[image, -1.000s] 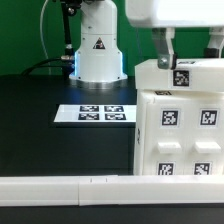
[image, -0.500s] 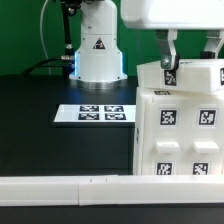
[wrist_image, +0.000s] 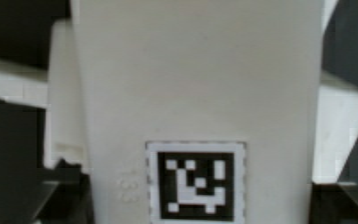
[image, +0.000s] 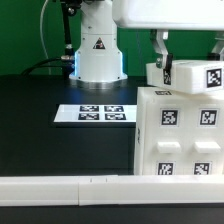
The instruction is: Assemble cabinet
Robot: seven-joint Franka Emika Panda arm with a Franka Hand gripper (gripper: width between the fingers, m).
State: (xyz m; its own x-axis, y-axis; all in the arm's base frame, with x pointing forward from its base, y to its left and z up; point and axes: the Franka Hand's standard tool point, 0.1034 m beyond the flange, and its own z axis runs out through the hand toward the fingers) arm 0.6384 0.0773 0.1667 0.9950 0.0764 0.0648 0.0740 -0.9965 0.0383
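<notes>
- The exterior view looks level and low across the black tabletop (image: 40, 110) from its near edge, facing the arm's base (image: 97, 50).
- The wrist view sits very close above a tagged white panel (wrist_image: 194, 90).
- Both share that panel (image: 195, 75), held over the cabinet (image: 180, 135).

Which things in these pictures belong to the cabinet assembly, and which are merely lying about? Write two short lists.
Belonging to the job:
- cabinet box, white, tagged
- white panel, tagged, on top of the box
- end effector, at the panel

Merely lying about:
- marker board, flat on the table
- long white rail, along the front
</notes>
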